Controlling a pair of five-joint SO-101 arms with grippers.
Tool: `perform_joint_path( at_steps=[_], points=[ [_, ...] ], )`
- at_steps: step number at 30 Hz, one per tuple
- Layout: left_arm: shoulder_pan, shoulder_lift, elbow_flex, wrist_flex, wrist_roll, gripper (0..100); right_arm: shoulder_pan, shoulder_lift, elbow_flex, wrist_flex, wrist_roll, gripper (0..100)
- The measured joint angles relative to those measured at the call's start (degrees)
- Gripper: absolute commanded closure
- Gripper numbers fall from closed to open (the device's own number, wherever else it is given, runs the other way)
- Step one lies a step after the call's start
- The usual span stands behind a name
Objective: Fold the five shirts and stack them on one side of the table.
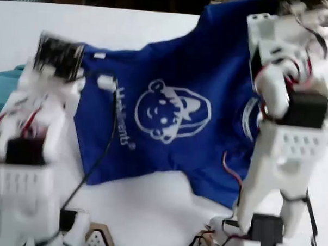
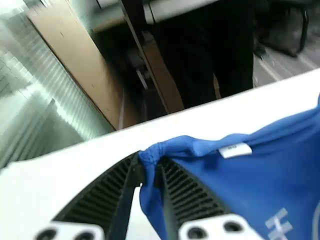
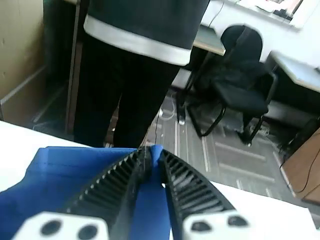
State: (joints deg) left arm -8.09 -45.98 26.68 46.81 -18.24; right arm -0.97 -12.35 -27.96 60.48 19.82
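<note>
So, blue fabric T-shirt (image 1: 152, 149) with a white cartoon-face print, pinched at both ends

The shirt's lying spread out over the white counter (image 1: 149, 220), print side up, with one end running toward the counter's back edge. The left end effector (image 2: 148, 162) is clamped shut on a bunched-up bit of the shirt's edge, right beside the little white side-seam tag (image 2: 235, 149). The right end effector (image 3: 152, 155) is closed on another blue edge at the opposite end of the shirt. There's also a bit of teal cloth (image 1: 5, 86) peeking in at the side of the counter, just beside the left arm.
</note>
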Motion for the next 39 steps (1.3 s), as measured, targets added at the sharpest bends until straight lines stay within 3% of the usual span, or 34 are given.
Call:
perform_joint_path(
  at_steps=[7,17,25,39],
  points=[
    [0.18,24.62,-16.26,0.79,0.0,97,0.0,10.81,0.53,-5.01,0.0,97.8],
    [0.26,51.43,-34.99,16.26,0.0,97,0.18,21.71,0.7,3.6,0.0,97.8],
    [0.26,57.58,-42.11,32.09,0.0,97,0.18,22.15,0.7,14.86,0.0,97.8],
    [0.26,57.67,-42.37,49.14,-2.55,97,0.18,21.8,0.7,28.4,0.0,97.7]
  ],
)
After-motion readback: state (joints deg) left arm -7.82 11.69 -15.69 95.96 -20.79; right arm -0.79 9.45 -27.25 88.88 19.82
